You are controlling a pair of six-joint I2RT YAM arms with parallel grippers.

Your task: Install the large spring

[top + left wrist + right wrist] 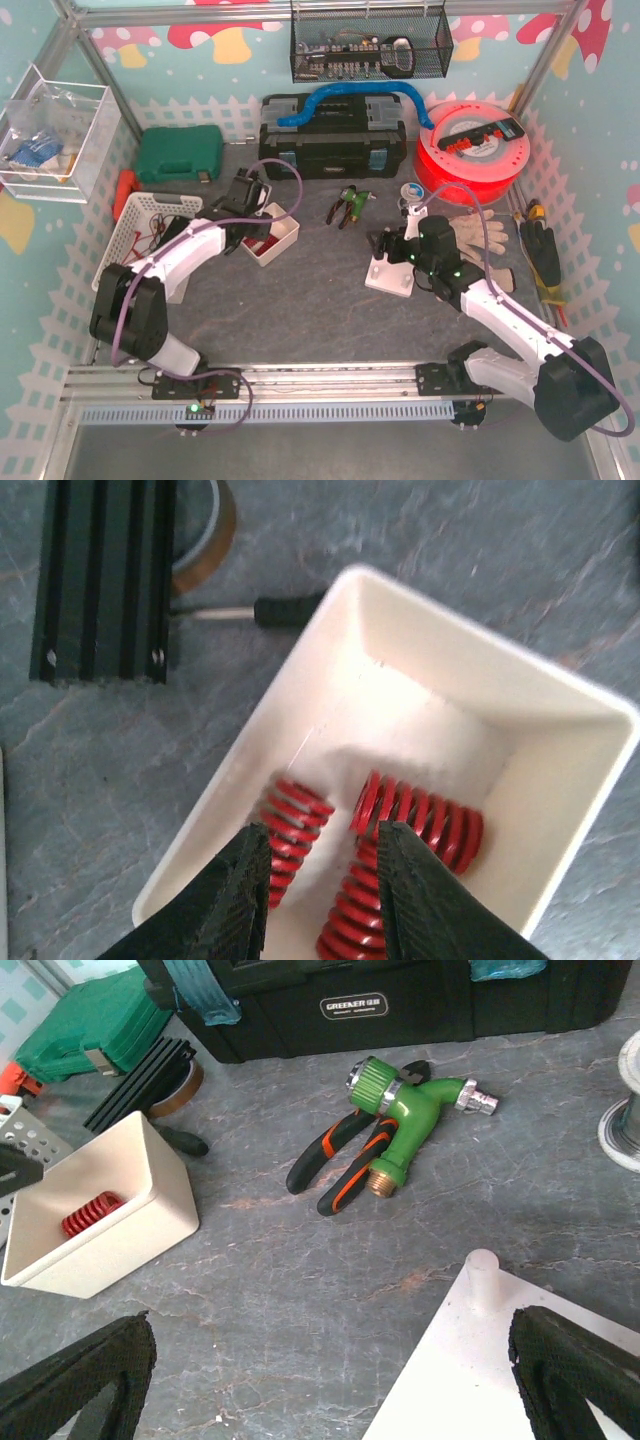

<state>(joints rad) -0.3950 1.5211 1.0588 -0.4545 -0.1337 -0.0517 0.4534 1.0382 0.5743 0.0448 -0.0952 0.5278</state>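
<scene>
1. Red springs (415,818) lie in a white bin (560,730) on the tabletop (100,780).
2. Left tool (322,850) hovers above them, slightly parted, gripping nothing.
3. Right tool (335,1360) gapes wide and empty above a pegged base (470,1360).
4. Black toolbox (350,1005) reads "GREENER".

Three red springs (425,820) lie in one white bin (560,770). On the tabletop (320,300): one black toolbox (335,140) at twelve o'clock, one green case (178,155) at ten o'clock, one red reel (470,155) at two o'clock, one white basket (150,215) at nine o'clock, one green nozzle (415,1120), one pair of pliers (330,1155), one white peg base (390,275).
</scene>
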